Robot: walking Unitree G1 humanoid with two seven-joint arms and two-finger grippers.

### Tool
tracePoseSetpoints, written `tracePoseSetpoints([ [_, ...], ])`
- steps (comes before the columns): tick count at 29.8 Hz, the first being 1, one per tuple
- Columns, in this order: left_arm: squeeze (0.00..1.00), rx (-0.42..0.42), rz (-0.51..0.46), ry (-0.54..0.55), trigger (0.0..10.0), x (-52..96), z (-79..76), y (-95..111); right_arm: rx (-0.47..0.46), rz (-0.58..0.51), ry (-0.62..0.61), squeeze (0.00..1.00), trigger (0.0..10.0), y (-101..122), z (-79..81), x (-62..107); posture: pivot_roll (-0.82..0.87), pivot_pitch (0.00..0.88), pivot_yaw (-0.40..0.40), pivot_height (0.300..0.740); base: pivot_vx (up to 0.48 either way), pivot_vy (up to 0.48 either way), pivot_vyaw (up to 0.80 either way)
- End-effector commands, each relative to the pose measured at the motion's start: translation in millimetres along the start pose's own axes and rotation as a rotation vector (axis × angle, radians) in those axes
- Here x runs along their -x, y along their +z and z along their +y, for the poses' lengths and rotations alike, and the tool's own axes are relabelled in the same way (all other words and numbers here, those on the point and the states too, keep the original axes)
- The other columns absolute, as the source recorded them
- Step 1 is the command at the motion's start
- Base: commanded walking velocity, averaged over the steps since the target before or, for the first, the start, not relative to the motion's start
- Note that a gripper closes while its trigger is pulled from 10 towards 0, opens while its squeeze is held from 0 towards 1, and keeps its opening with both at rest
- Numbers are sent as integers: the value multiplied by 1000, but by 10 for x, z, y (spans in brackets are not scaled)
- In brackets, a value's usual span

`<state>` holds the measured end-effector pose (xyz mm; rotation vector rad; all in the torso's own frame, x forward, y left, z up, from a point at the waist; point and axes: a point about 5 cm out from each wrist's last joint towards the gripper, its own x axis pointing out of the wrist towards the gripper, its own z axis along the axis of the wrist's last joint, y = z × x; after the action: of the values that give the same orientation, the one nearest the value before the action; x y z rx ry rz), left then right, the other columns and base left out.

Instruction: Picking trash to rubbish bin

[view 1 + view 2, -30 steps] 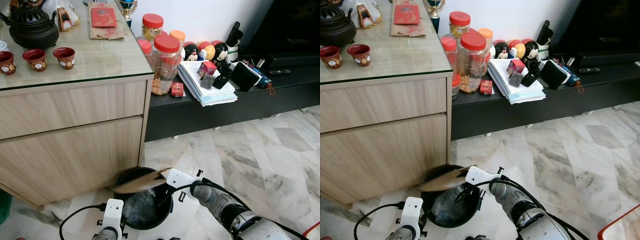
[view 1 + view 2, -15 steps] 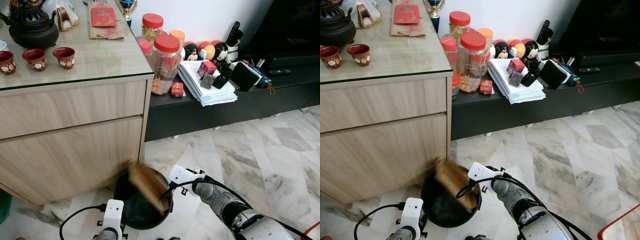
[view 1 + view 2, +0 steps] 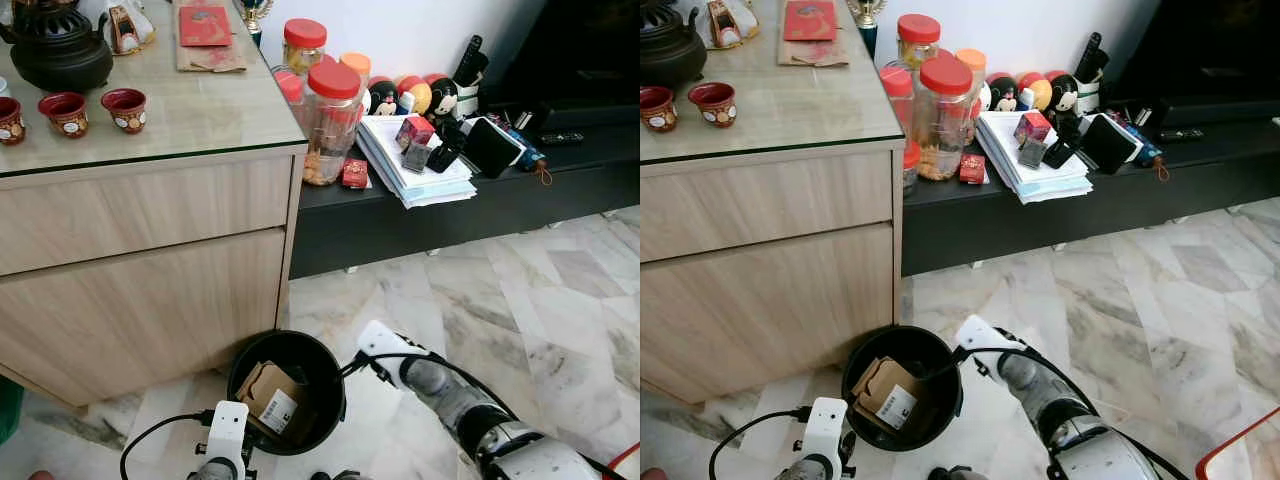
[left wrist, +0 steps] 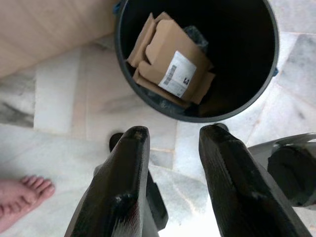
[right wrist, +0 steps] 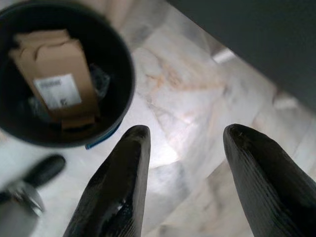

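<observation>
A black round rubbish bin (image 3: 331, 372) stands on the marble floor in front of the wooden cabinet. A flattened brown cardboard box (image 3: 270, 399) with a white label lies inside it, on dark rubbish. My right gripper (image 5: 187, 131) is open and holds nothing. It hovers just beyond the bin's rim on the right side, and its arm (image 3: 432, 384) reaches in from the lower right. My left gripper (image 4: 175, 129) is open too, low at the near side of the bin (image 4: 195, 111), with the cardboard box (image 4: 173, 69) in sight past its fingers.
The wooden cabinet (image 3: 140, 270) with a glass top carries a teapot (image 3: 55, 55) and red cups (image 3: 62, 110). A low black bench (image 3: 450, 215) holds jars, papers and remotes. A person's bare foot (image 4: 22, 195) is on the floor near my left gripper. Open marble floor (image 3: 520, 310) lies to the right.
The cardboard box has left my right gripper and dropped flat into the bin. The right gripper has drawn back past the rim to the right.
</observation>
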<state>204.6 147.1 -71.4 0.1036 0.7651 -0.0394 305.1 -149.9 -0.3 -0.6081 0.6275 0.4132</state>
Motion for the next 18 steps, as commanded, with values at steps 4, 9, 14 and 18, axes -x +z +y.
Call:
tracePoseSetpoints([
  [4,0,-6,99,85,10000,82,55,-270,-340,72,-110,0,10000,-481,-174,138,89,176,-202,728,0,0,0],
  [9,0,46,132,189,10000,124,178,-368,-465,198,-131,0,10000,-952,-73,292,80,169,-204,728,0,0,0],
  [14,0,19,142,248,10000,147,252,-406,-632,255,-100,0,10000,-1269,148,423,76,164,-198,728,0,0,0],
  [18,0,14,143,258,10000,146,260,-401,-683,285,-111,0,10000,-1389,218,483,81,160,-193,728,0,0,0],
])
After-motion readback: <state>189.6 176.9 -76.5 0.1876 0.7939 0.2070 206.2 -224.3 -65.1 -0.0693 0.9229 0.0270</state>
